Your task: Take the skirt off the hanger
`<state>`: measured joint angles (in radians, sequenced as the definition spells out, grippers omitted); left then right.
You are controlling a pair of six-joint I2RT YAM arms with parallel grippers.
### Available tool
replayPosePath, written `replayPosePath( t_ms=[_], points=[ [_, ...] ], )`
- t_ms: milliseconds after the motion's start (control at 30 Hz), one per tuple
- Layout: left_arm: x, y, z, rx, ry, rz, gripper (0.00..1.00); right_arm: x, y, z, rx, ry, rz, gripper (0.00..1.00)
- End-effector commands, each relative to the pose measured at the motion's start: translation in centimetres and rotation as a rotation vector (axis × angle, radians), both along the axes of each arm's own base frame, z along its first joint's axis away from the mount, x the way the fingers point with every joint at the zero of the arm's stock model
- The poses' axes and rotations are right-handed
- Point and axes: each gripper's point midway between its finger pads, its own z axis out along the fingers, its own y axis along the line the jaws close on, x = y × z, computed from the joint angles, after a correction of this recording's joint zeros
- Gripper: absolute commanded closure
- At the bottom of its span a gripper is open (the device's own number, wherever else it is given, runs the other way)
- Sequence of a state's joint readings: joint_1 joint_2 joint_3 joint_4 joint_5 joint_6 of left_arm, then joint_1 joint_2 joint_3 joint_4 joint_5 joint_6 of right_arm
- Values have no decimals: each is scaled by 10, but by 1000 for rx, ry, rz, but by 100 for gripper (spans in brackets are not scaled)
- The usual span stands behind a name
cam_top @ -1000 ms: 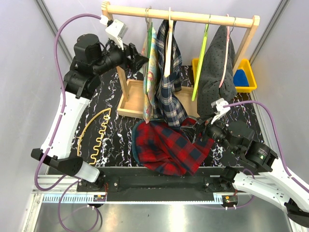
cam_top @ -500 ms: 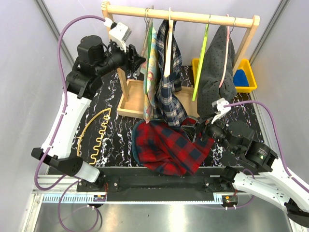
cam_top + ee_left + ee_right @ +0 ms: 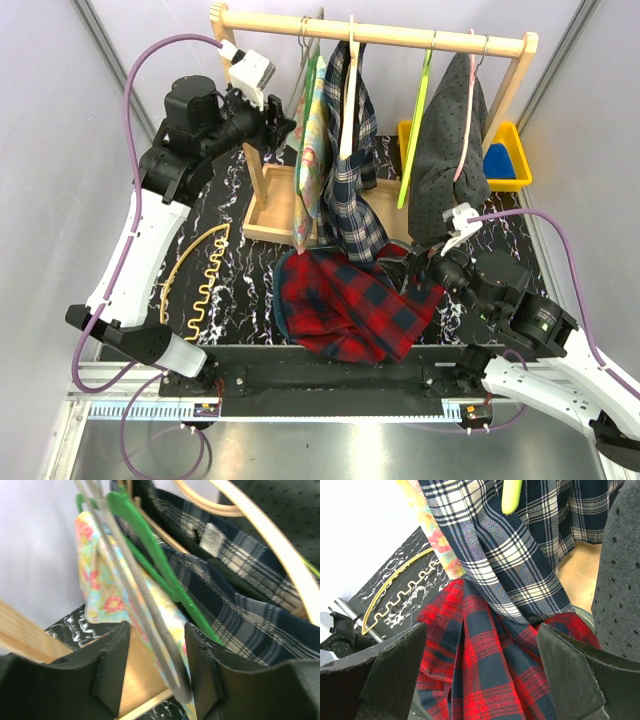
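I am looking between the left gripper's (image 3: 157,630) fingers (image 3: 112,670), which are standing partly open with a thin grey wire hanger (image 3: 148,630) running down through the gap. I am seeing daylight on both sides of the wire for most of its length. Its lower end is lying close against the right-hand finger, and I cannot tell whether it is touching. Nothing is clamped.

Just beyond the fingers, the green hanger (image 3: 150,547) is slanting across beside the wire. The floral skirt (image 3: 100,575) is hanging from it, draping behind the wire and down toward the gap. Further out, to the right of the fingers, a navy plaid garment (image 3: 240,620) is hanging from a pale wooden hanger. Below the fingers the wooden rack's base (image 3: 140,680) is showing.

The right gripper (image 3: 480,680) is holding its fingers spread wide, and I am seeing nothing between them. A red plaid garment (image 3: 485,655) is lying directly under them on the marble table (image 3: 230,200). Ahead of these fingers the navy plaid cloth is hanging down, with a dark dotted garment (image 3: 620,580) to their right. A gold wavy hanger (image 3: 400,595) is lying flat out to their left.
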<state>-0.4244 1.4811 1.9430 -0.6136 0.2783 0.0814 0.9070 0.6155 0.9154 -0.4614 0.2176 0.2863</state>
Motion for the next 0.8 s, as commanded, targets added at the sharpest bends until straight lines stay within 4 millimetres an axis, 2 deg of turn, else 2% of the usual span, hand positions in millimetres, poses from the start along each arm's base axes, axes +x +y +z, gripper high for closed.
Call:
replayPosePath(
  t_ms=[0,167,400,567,767],
  points=[
    [7,27,20,20,-79,159,50,3,-4,9,28,-12,-33,0],
    [16,58,27,33,-94,342,62,3,-4,7,29,-5,-32,0],
    [15,81,31,-2,-87,445,72,3,-4,7,34,-3,-34,0],
    [18,107,35,-29,-86,536,74,1,-6,6,47,1,-36,0],
    [19,124,29,-47,-62,584,74,1,-6,5,51,6,-38,0]
  ],
)
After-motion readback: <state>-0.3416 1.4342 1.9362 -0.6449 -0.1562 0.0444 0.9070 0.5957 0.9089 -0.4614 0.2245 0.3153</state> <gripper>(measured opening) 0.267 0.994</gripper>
